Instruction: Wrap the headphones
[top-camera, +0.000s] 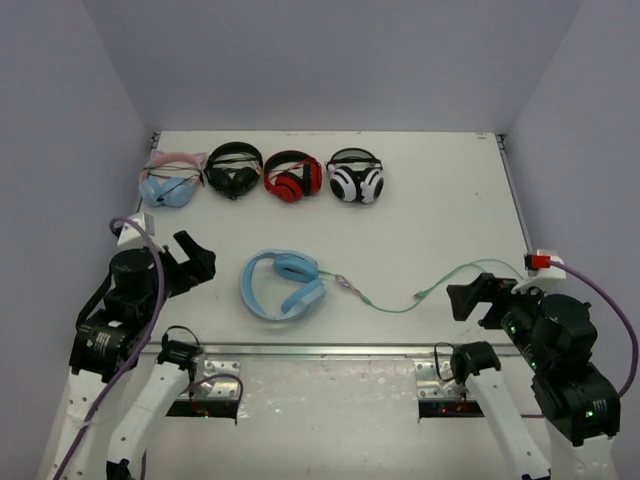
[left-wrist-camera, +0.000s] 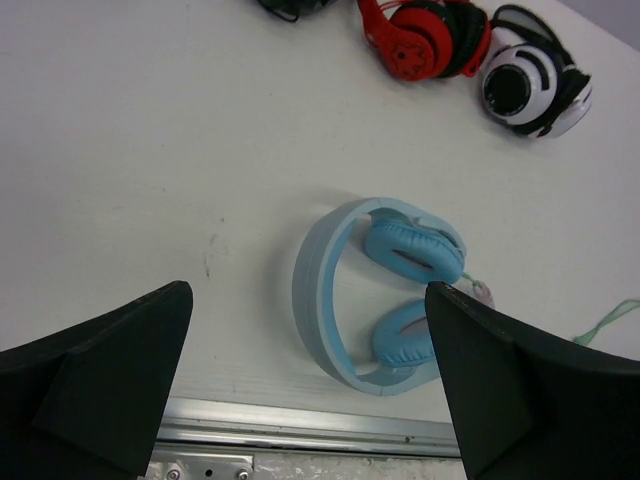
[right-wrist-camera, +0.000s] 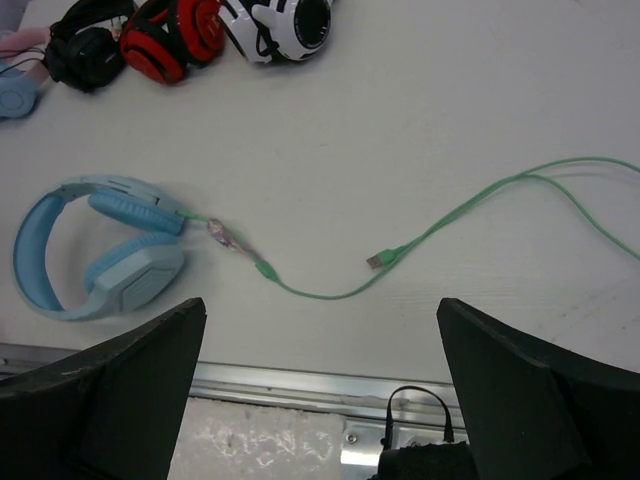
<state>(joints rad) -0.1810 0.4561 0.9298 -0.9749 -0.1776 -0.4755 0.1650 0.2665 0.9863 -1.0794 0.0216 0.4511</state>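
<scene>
The light-blue headphones (top-camera: 283, 285) lie flat near the table's front edge, also in the left wrist view (left-wrist-camera: 375, 295) and right wrist view (right-wrist-camera: 95, 245). Their thin pale-green cable (top-camera: 420, 295) runs right across the table, loops back near the right edge, and its plug end (right-wrist-camera: 380, 260) lies loose mid-table. My left gripper (top-camera: 195, 258) is open and empty, left of the headphones and above the table. My right gripper (top-camera: 470, 298) is open and empty, right of the plug end, near the front edge.
Along the back stand a pale-blue pair with pink cat ears (top-camera: 170, 182), a black pair (top-camera: 233, 168), a red-and-black pair (top-camera: 293, 177) and a white-and-black pair (top-camera: 356, 177). A metal rail (top-camera: 320, 350) runs along the table's front edge.
</scene>
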